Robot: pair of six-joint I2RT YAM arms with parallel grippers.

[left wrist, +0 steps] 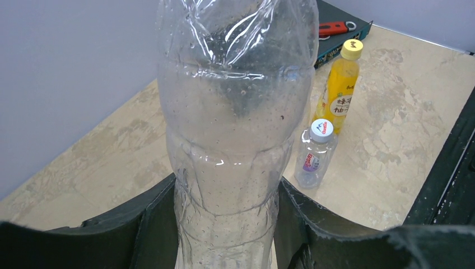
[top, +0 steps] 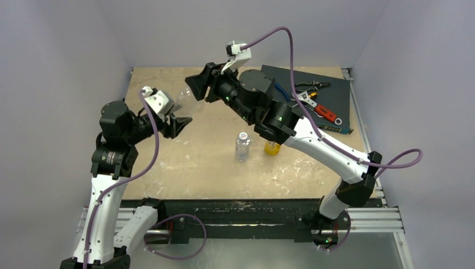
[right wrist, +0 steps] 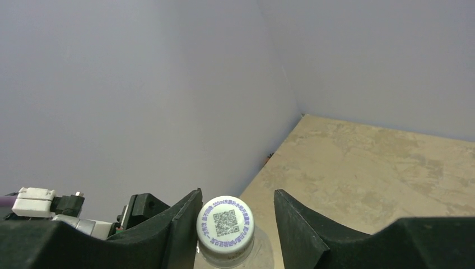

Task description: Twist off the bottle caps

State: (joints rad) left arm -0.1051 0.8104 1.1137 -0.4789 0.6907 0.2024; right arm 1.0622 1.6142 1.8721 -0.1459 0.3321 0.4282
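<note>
Between R pincer [right wrist: 235, 196] jaws: white cap [right wrist: 225, 222], QR print; bottle [left wrist: 235, 129] clear.

The left arm [top: 106, 185], based at seven o'clock in the overhead view, and the right arm [top: 330, 154], based at five o'clock, look alike: smooth white link shells joined by chunky black joint housings. Small green lights [top: 278, 119] glow on the right arm's black joints. A purple cable [top: 154, 145] loops loosely along each arm up to a small white camera block [top: 157, 101] at the wrist, and the left gripper [top: 182, 119] and right gripper [top: 193, 88] are matte black, their fingers [right wrist: 179, 227] broad wedges with slightly rough moulded edges.
</note>
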